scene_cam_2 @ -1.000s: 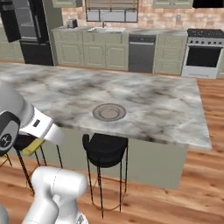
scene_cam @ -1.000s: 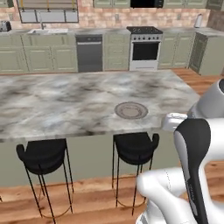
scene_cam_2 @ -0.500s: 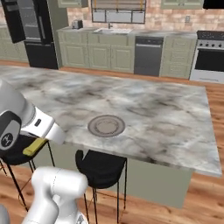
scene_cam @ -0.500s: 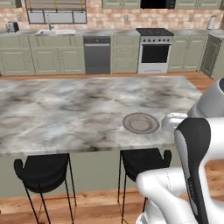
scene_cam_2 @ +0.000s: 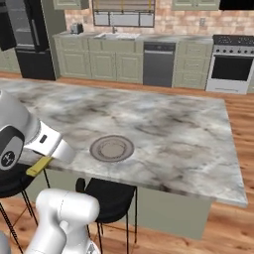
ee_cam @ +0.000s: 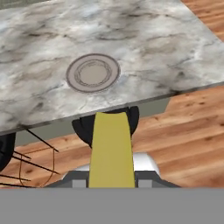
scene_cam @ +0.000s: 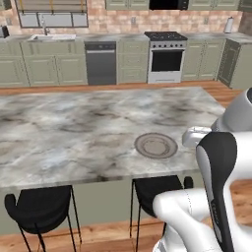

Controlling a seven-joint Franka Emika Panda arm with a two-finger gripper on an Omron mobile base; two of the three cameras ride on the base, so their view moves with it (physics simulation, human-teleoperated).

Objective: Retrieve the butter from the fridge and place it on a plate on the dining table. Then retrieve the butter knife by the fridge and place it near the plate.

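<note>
Flat yellow butter (ee_cam: 111, 148) carried short of the plate
Gripper (ee_cam: 112, 181) clamps the smooth stick; round ringed plate (ee_cam: 92, 72) sits on the veined marble dining table (ee_cam: 175, 48).

Worktop and load

We see the marble worktop (scene_cam: 74, 128) carrying one round plate (scene_cam: 156, 145) near its front edge.

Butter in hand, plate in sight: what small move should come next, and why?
Probably carry the butter forward and up over the dining table toward the plate. In the hand view the gripper holds the yellow stick short of the table edge, above a stool and wood floor. The plate sits bare near that edge, so a short advance should bring the butter over it.
</note>
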